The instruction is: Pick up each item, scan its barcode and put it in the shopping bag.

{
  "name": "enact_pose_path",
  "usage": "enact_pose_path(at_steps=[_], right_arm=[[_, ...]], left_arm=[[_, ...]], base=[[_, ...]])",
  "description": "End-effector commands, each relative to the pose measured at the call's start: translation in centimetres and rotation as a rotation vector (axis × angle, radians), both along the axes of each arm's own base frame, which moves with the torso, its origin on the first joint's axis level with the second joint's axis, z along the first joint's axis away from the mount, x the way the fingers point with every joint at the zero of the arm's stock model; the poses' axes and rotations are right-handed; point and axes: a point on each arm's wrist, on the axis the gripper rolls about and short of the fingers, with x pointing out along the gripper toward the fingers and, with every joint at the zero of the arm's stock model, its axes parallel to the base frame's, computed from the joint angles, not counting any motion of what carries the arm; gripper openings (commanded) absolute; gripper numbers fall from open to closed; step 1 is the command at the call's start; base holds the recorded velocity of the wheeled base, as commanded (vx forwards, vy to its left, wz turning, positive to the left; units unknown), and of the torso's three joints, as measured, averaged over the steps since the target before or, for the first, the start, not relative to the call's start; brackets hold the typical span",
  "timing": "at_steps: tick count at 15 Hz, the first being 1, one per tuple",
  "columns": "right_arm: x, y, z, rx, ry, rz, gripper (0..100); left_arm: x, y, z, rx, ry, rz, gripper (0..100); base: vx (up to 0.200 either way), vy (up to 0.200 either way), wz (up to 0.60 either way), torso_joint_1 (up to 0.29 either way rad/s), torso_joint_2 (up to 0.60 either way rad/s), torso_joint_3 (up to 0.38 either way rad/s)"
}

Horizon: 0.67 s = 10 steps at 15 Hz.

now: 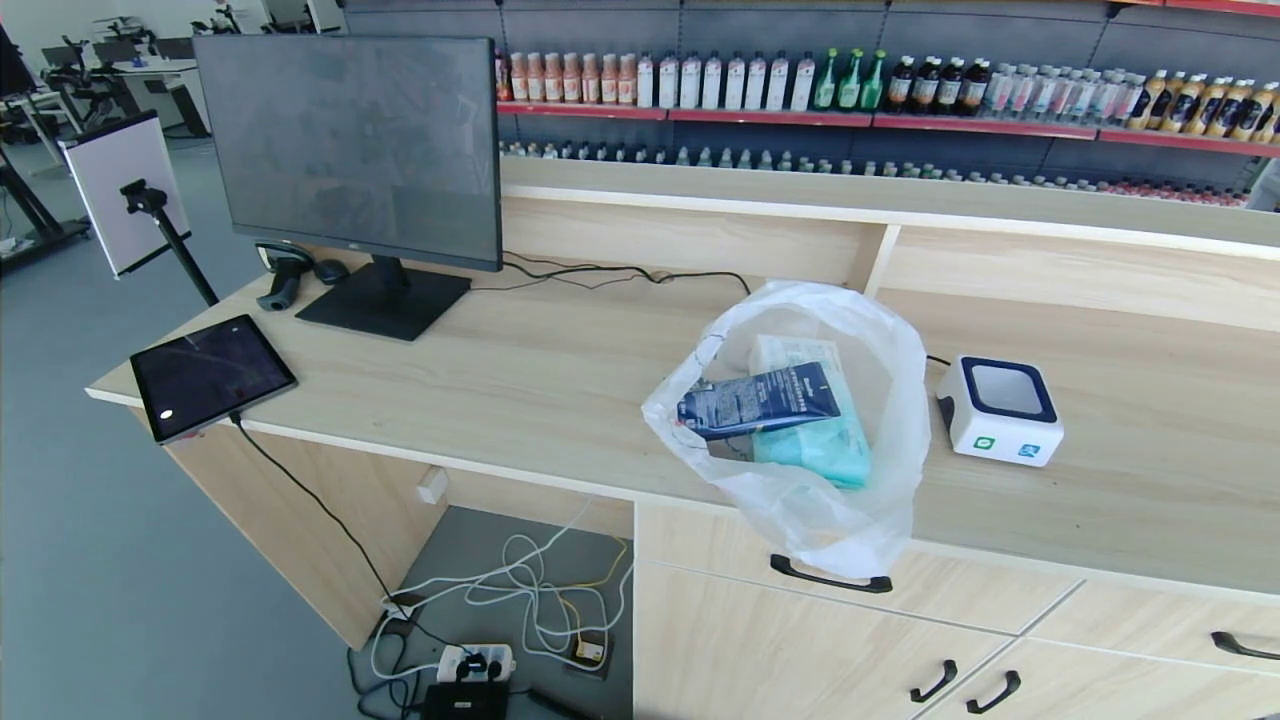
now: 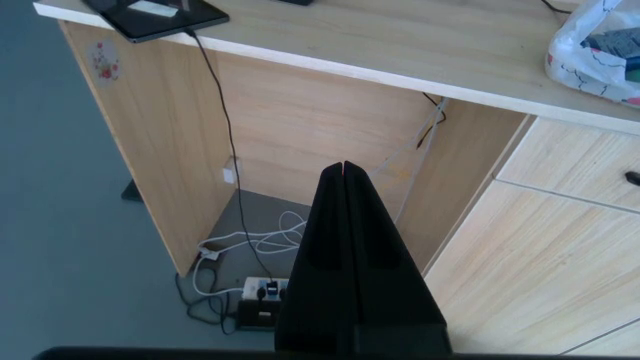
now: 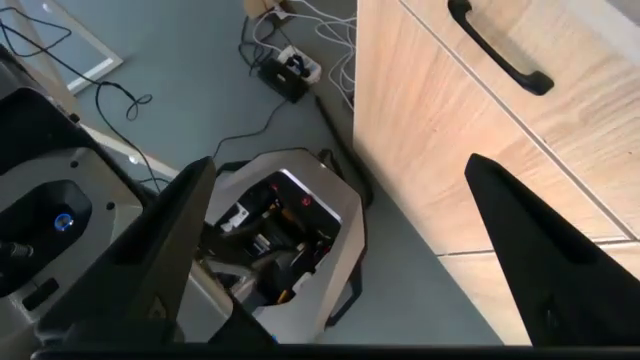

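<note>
Our left gripper (image 2: 343,172) hangs low before the counter (image 1: 560,380), its fingers pressed together on nothing. Up and to its right, at the counter's near edge, the shopping bag (image 1: 800,510) holds a dark packet (image 1: 760,402) lying left-to-right over a teal pack (image 1: 815,450). Our right gripper (image 3: 340,165), fingers spread, hangs by a drawer handle (image 3: 500,50) and is likely the nearer.

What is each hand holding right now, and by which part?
Nothing is held. The left hand is shut on nothing, and the right hand is open and empty.
</note>
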Motion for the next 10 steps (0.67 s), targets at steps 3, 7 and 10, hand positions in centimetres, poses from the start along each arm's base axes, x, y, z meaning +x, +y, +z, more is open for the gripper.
enact_pose_path(at_steps=[3, 7, 10], right_arm=[[-3.7, -3.2, -1.0, 0.045, -0.101, 0.018, 100], [-4.8, -4.1, -1.7, 0.079, -0.141, -0.033, 100], [-4.5, -4.0, -1.7, 0.048, -0.107, -0.106, 100]], left_arm=[[0.0, 0.0, 0.0, -0.002, 0.000, 0.001, 0], [0.0, 0.0, 0.0, -0.002, 0.000, 0.001, 0], [0.0, 0.0, 0.0, -0.003, 0.000, 0.001, 0]], base=[[0.000, 0.000, 0.00, 0.000, 0.00, 0.000], [0.000, 0.000, 0.00, 0.000, 0.00, 0.000], [0.000, 0.000, 0.00, 0.000, 0.00, 0.000]])
